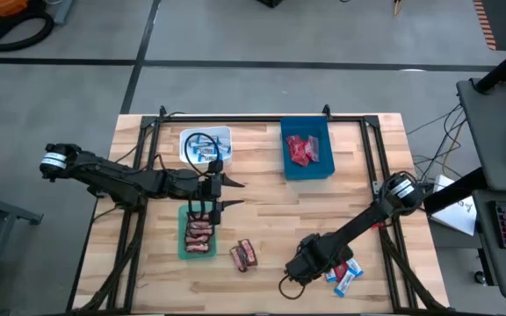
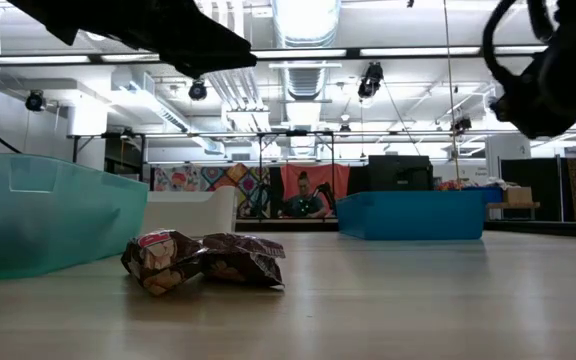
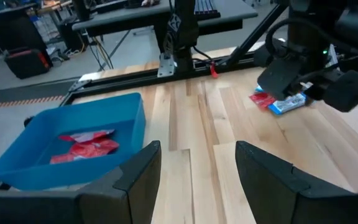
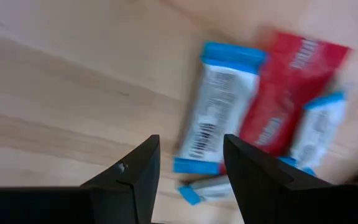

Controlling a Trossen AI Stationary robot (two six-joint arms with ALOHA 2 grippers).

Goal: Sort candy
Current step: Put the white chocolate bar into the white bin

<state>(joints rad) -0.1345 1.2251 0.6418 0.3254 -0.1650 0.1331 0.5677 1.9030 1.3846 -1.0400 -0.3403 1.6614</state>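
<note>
Hovering over the blue-and-white mini bar (image 4: 213,112) with fingers apart, the right tool (image 4: 188,165) looks set to descend and clamp it.

The left dark six-joint arm reaches in from the table's left edge, stretched almost straight across toward the middle, and its two-finger left gripper (image 1: 227,193) has its dark fingers (image 3: 138,177) spread apart with nothing between them. The right dark six-joint arm comes from the table's right side and slants down toward the near edge. Its two-finger right gripper (image 4: 188,168) points downward, fingers (image 4: 135,174) parted and empty.
</note>
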